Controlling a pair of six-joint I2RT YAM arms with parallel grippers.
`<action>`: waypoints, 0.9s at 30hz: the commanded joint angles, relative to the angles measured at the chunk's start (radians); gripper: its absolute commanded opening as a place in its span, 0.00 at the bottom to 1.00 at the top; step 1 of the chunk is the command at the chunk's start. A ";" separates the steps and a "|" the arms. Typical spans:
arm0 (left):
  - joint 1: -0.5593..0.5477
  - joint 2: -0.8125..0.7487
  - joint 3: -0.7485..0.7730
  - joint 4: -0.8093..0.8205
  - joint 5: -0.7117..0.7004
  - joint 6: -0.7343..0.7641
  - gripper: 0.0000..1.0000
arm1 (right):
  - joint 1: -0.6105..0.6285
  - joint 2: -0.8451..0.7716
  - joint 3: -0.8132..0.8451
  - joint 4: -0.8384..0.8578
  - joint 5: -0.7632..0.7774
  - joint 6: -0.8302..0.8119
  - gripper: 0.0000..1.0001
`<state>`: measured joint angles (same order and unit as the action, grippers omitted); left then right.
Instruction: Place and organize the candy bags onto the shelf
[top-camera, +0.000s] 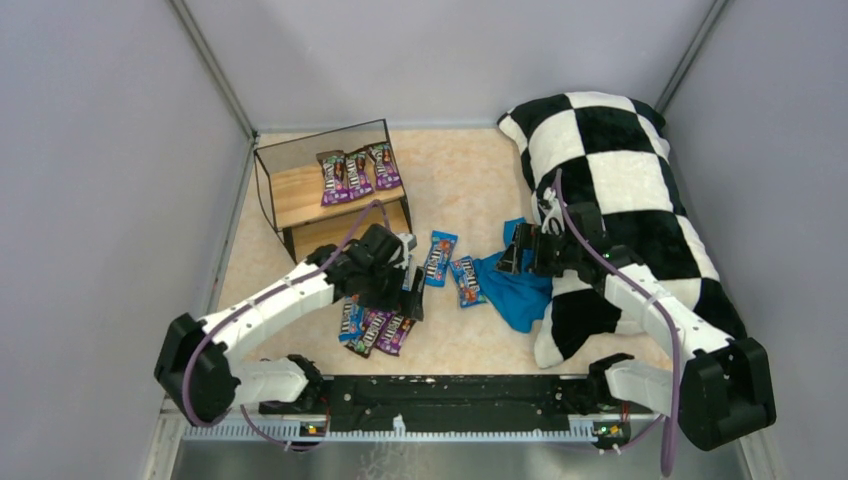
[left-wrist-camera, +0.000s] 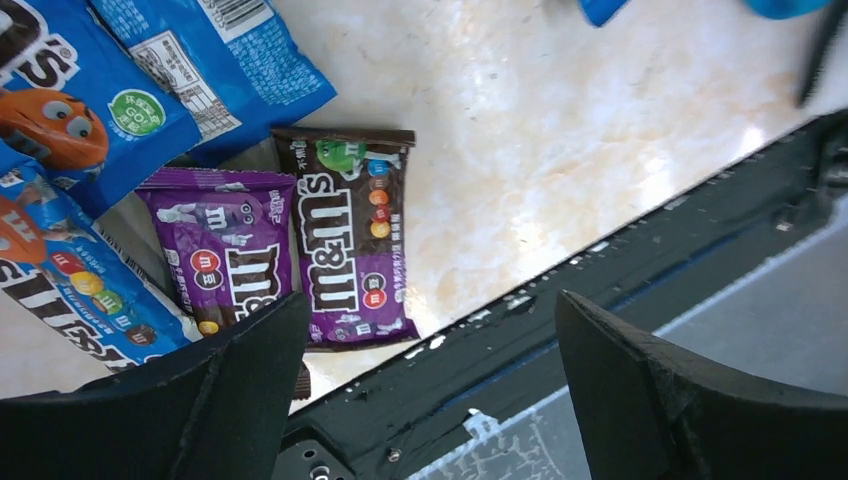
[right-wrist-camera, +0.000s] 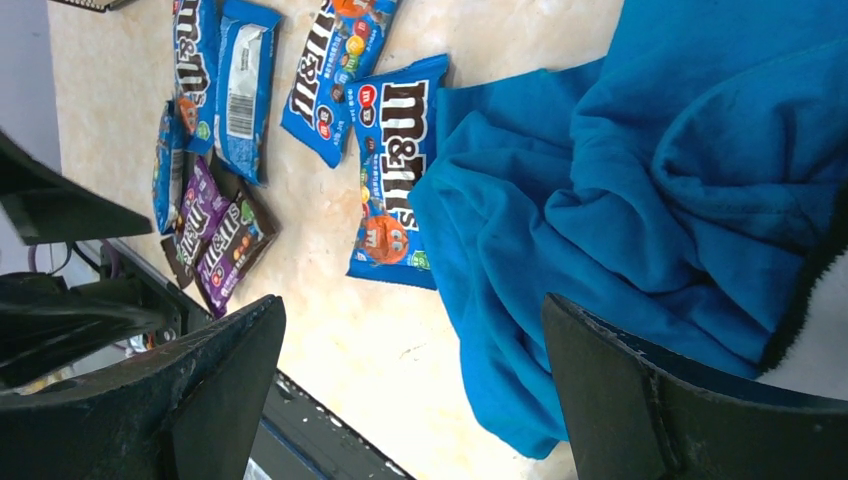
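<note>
**Hovering over candy, both jaws wide**

Your left gripper (top-camera: 413, 292) hangs spread and empty over the candy bags (top-camera: 374, 330) clustered near-left. Your right gripper (top-camera: 512, 258), equally spread, holds nothing beside the blue cloth (top-camera: 522, 297). Three more candy bags lie atop the shelf (top-camera: 295, 190), far left.

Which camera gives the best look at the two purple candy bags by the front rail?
Left wrist: the purple bags lie close up, side by side, print readable. The top view shows them tiny; the right wrist view, small and slanted at its left side.
</note>
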<state>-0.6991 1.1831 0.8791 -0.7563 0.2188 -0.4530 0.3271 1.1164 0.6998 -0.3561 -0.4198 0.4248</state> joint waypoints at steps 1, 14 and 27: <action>-0.066 0.109 0.007 0.000 -0.119 -0.055 0.98 | 0.020 -0.031 -0.002 0.033 -0.013 0.026 0.99; -0.124 0.283 0.014 0.002 -0.156 -0.045 0.90 | 0.021 -0.035 -0.015 0.020 0.002 0.020 0.99; -0.161 0.376 0.026 -0.008 -0.209 -0.073 0.83 | 0.022 -0.004 -0.020 0.048 -0.008 0.025 0.99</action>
<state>-0.8413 1.5295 0.8791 -0.7536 0.0437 -0.5072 0.3386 1.1088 0.6804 -0.3431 -0.4210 0.4477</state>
